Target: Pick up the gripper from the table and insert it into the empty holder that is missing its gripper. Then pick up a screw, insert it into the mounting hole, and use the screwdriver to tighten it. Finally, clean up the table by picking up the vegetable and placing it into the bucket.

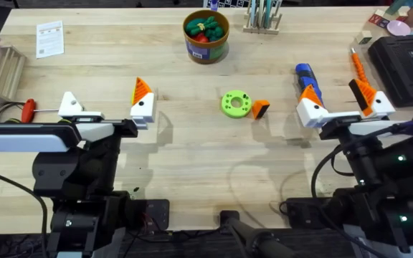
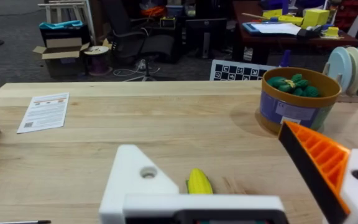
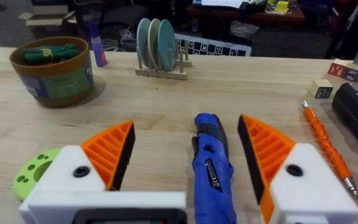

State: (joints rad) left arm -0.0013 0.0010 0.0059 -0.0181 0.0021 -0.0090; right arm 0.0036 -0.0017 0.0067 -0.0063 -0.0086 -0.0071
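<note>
Two grippers (image 1: 260,109), two screwdrivers (image 1: 307,79), one bucket (image 1: 206,36), one green disc (image 1: 235,104), one vegetable (image 2: 199,182), one holder (image 1: 70,105).

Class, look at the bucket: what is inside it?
The bucket holds green toy vegetables and a red one piled near its rim. Anything beneath that pile is hidden.
</note>
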